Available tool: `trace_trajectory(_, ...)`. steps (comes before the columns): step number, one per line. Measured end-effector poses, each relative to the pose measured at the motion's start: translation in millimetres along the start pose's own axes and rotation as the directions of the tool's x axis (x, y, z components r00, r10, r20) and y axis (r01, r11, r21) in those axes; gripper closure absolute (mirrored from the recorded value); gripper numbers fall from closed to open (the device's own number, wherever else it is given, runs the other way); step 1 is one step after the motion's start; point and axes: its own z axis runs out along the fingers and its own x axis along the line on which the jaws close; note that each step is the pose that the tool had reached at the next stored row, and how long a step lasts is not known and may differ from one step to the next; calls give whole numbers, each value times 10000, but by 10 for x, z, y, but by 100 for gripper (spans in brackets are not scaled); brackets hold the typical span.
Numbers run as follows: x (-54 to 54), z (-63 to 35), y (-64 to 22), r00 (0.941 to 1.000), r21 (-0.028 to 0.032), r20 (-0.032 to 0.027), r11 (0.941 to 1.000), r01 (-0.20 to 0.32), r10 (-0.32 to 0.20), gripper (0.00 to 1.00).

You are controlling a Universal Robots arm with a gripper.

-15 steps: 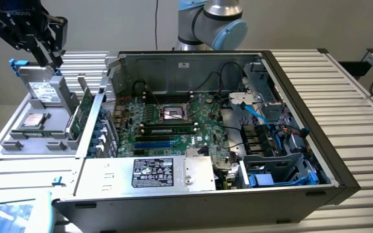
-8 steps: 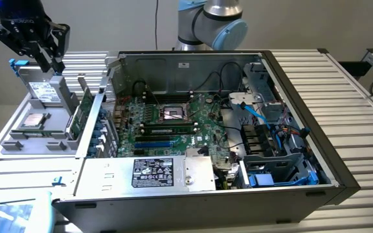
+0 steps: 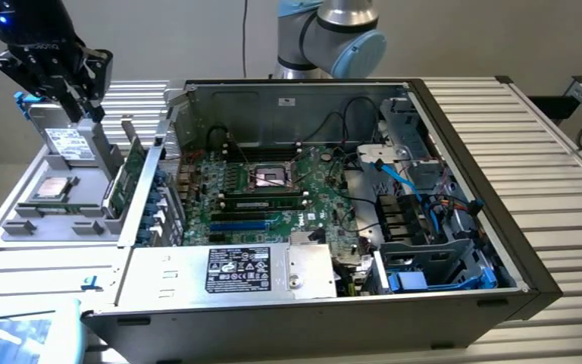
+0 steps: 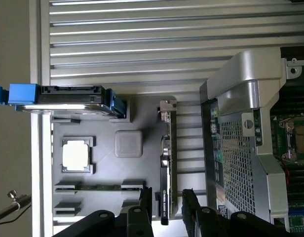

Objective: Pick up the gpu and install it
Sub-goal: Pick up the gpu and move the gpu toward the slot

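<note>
The gpu [image 3: 132, 173] stands on its edge in a slot of the grey parts holder [image 3: 39, 216] at the exterior view's left, green board up and silver bracket at its far end. In the wrist view the gpu [image 4: 167, 158] shows edge-on as a thin dark strip with its metal bracket end. My gripper [image 3: 85, 115] hangs above the holder, well clear of the card. Its jaws are open, and in the wrist view the gripper [image 4: 167, 210] has one black finger [image 4: 143, 207] on each side of the card's line, touching nothing.
The open computer case [image 3: 453, 129] with its green motherboard [image 3: 270, 189] lies right beside the holder; its perforated wall [image 4: 236, 148] is close to the card. The holder also carries a silver hard drive [image 4: 68, 98] with blue tabs, a processor [image 4: 75, 154] and a memory stick [image 4: 97, 186].
</note>
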Motion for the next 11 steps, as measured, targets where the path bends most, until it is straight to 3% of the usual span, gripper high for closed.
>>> trace_trajectory(11,2,198,-35,10000,0,-1,10000,0,0,61)
